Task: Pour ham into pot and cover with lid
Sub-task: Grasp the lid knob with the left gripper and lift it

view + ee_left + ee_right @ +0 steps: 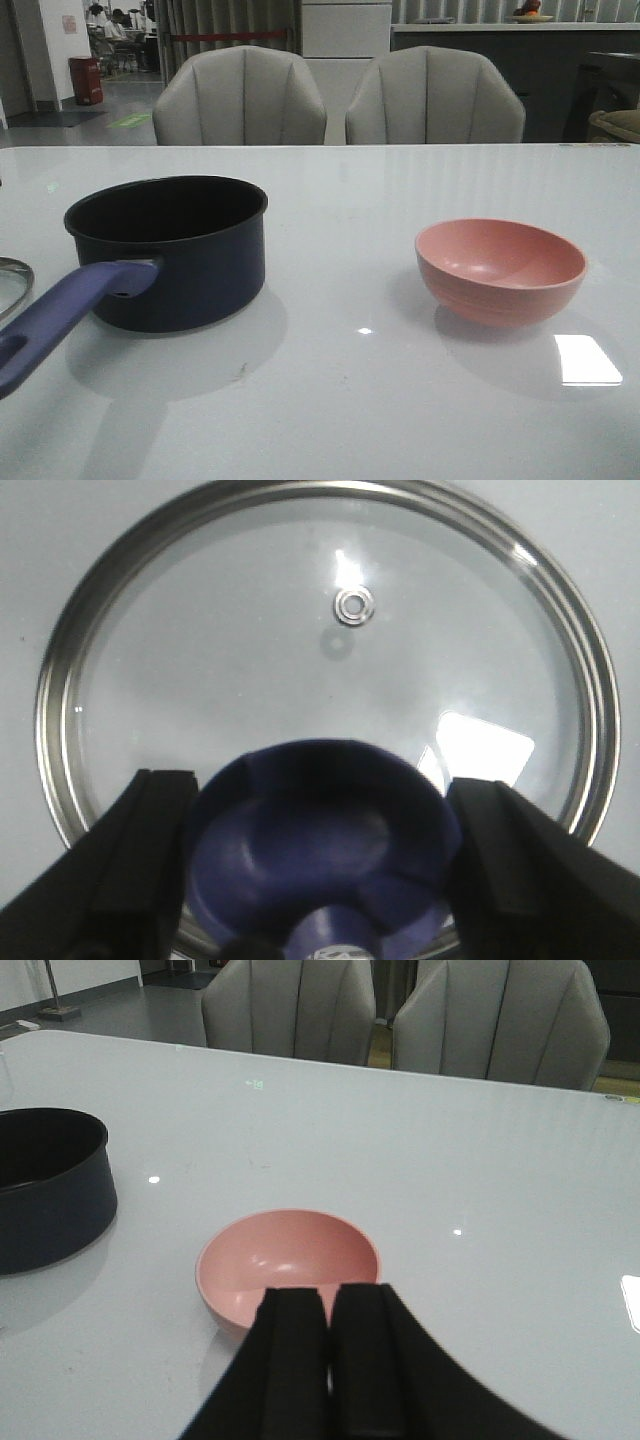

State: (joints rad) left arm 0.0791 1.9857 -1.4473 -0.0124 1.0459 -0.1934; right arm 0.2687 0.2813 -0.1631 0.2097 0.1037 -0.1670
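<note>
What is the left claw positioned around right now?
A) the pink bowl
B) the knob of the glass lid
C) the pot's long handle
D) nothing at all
B: in the left wrist view, the left gripper has its fingers closed on the lid's blue knob.

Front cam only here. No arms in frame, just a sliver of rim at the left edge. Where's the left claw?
Observer: The left claw is over a round glass lid with a metal rim, closed on its blue-purple flared knob.
Operator: Right claw?
Observer: The right claw is shut, holding nothing, above and back from the pink round bowl.
Operator: Any ham left in the bowl?
Observer: The right wrist view looks down onto the bowl's floor. It's bare, with no ham slices showing.
</note>
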